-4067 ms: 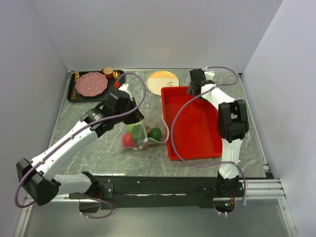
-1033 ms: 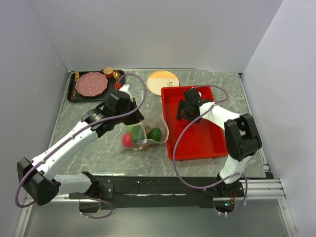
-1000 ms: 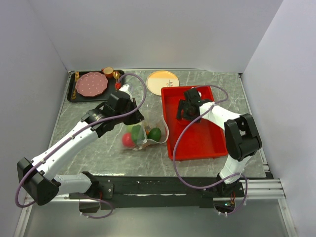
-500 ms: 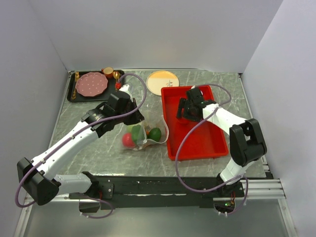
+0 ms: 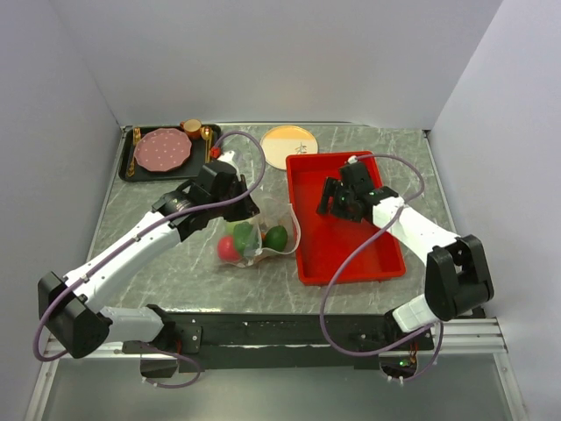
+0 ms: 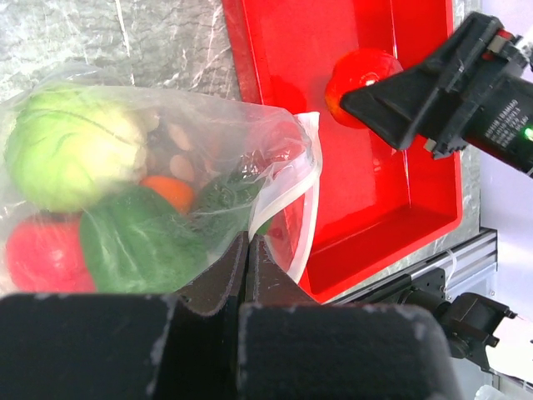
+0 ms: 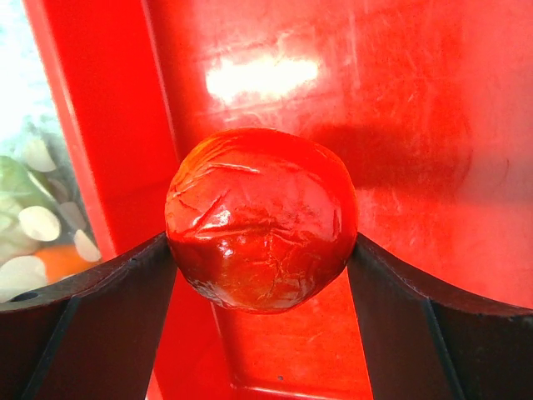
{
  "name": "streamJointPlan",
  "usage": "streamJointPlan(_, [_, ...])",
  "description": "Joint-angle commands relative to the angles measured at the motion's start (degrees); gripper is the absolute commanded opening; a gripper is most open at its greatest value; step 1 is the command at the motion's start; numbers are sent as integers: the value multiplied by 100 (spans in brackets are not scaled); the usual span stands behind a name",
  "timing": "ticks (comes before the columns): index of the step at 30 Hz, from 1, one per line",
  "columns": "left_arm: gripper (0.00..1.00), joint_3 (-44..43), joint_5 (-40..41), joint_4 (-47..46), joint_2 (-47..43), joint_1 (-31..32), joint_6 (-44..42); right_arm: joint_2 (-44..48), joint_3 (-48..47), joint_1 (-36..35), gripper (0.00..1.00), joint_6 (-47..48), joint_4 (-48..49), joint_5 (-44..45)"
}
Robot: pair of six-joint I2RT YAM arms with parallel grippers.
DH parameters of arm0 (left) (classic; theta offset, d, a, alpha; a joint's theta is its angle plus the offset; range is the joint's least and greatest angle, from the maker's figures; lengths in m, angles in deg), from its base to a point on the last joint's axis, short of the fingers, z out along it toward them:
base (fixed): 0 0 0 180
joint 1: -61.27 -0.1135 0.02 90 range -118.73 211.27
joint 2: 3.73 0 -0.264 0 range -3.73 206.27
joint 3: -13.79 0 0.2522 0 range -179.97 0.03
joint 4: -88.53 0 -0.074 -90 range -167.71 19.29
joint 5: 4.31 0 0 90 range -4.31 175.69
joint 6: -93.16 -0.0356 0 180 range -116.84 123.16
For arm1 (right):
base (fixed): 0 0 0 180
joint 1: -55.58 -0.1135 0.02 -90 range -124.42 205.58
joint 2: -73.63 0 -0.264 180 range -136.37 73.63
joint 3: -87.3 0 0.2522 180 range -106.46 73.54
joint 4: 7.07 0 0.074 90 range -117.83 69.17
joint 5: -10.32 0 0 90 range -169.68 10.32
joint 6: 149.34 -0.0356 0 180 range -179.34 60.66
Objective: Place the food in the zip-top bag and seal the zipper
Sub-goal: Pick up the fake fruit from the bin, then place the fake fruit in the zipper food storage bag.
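Right jaws grip red fruit (image 7: 260, 218) in tray (image 7: 400, 100); bag (image 6: 250, 125) holds other food (image 6: 71, 146).

tray (image 7: 100, 125) wall between fruit (image 7: 260, 218) and bag (image 6: 208, 133), mouth open

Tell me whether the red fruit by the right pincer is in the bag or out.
Out. The red fruit is inside the red tray, clamped in the right pincer, apart from the zip-top bag.

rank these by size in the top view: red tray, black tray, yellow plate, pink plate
1. red tray
2. black tray
3. yellow plate and pink plate: they look about the same size, so not ranked.
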Motion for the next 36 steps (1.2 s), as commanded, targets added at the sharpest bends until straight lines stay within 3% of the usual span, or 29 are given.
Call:
streamJointPlan(1, [1, -107, -77, -247, -29, 0, -24, 607, 223, 0, 48, -109, 54, -47])
streamJointPlan(7, [1, -72, -77, -265, -46, 0, -7, 1232, 460, 0, 50, -250, 37, -64])
streamJointPlan(20, [1, 16, -60, -353, -73, 0, 46, 2015, 794, -78, 52, -689, 362, -1628])
streamJointPlan(30, [1, -54, -69, -371, -55, 0, 46, 2411, 857, -597, 53, -839, 792, -1989])
streamJointPlan(36, [1, -37, -42, -344, -64, 0, 55, 2157, 637, -1062, 54, -734, 740, -1787])
